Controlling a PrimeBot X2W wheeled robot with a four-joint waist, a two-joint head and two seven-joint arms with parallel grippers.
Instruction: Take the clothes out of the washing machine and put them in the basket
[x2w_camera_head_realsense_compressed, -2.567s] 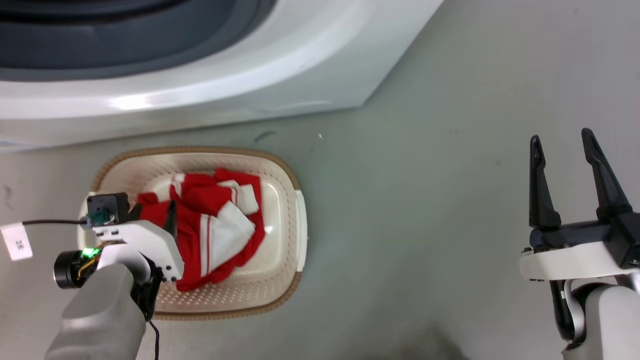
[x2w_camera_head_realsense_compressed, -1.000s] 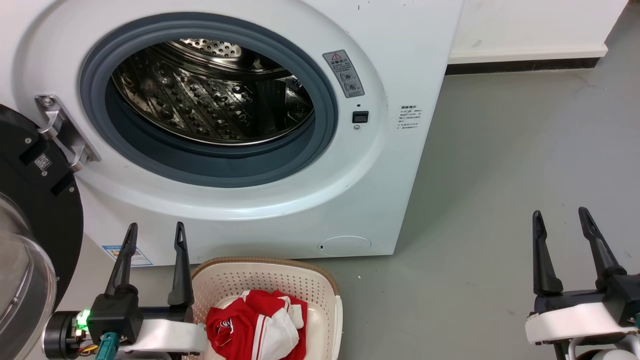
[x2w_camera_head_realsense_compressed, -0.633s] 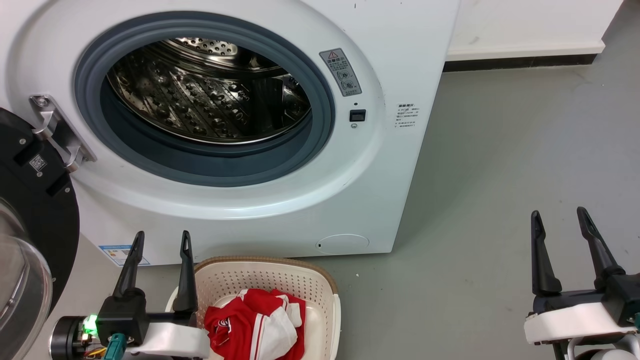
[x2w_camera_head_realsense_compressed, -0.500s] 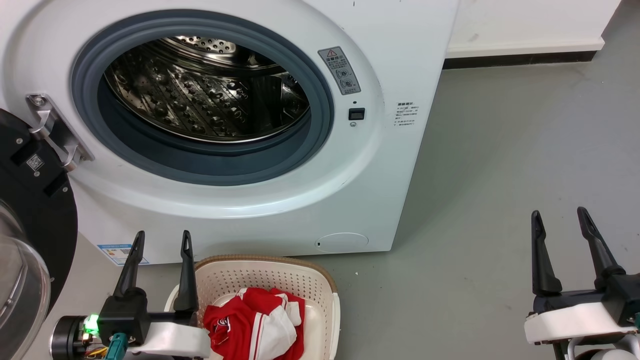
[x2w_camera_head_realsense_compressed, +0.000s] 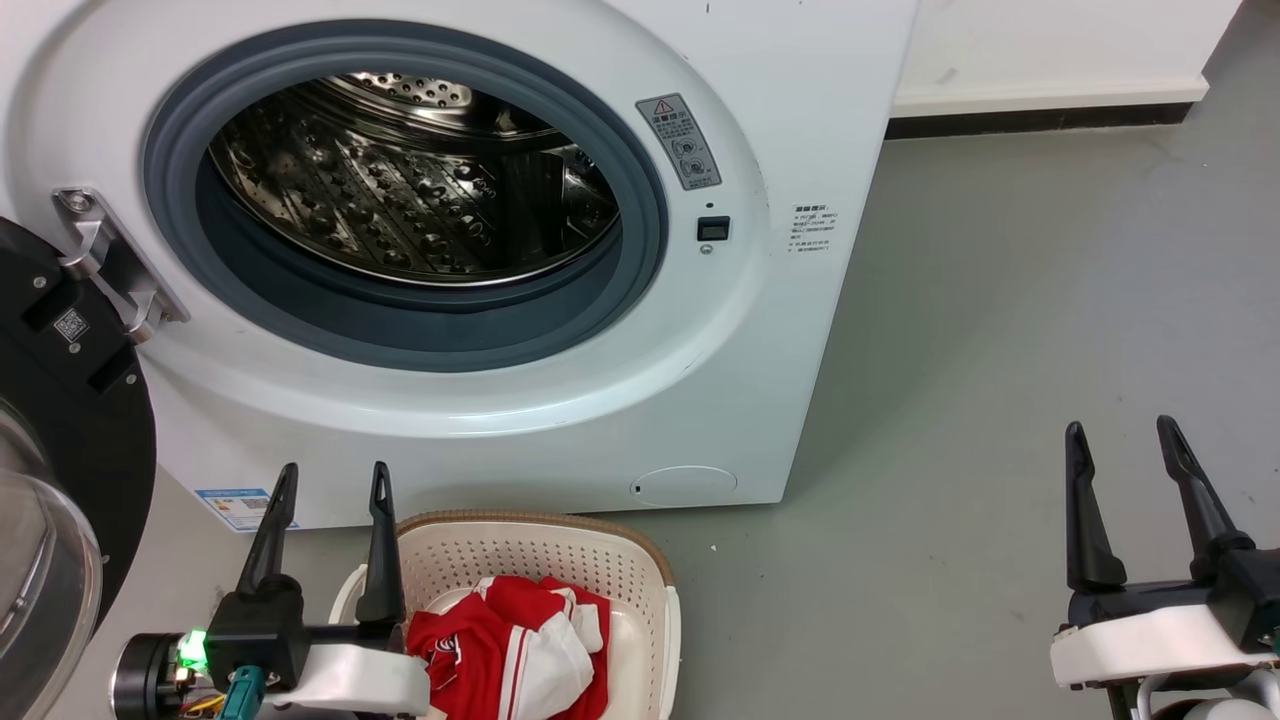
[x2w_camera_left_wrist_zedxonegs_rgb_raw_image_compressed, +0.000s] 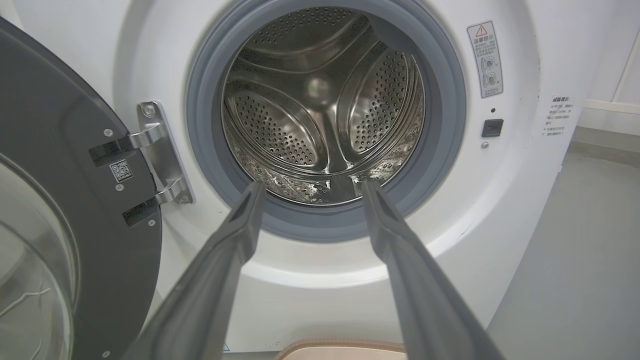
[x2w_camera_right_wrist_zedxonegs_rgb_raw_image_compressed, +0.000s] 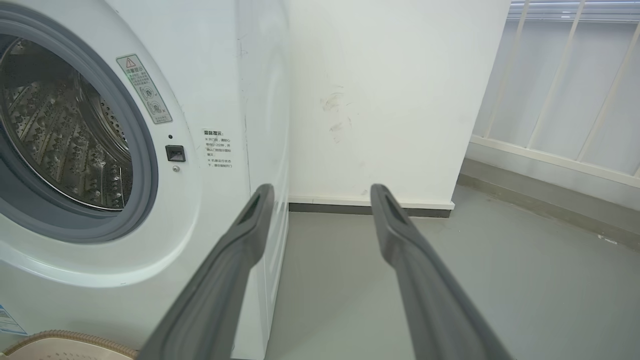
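Red clothes (x2w_camera_head_realsense_compressed: 500, 650) heaped in the basket (x2w_camera_head_realsense_compressed: 540, 522), before the washing machine (x2w_camera_head_realsense_compressed: 760, 350). My left gripper (x2w_camera_head_realsense_compressed: 335, 468) stands wide, empty, beside the basket; my right gripper (x2w_camera_head_realsense_compressed: 1120, 425) likewise, well apart.

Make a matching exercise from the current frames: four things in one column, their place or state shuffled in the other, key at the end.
Things
1. clothes
2. washing machine door
3. washing machine drum
4. left gripper

Place or state
a. swung open on its hinge, on the robot's left
b. fingers apart, holding nothing
c. heaped in the basket
d. bare perforated steel, no fabric seen inside

Pairs: 1-c, 2-a, 3-d, 4-b
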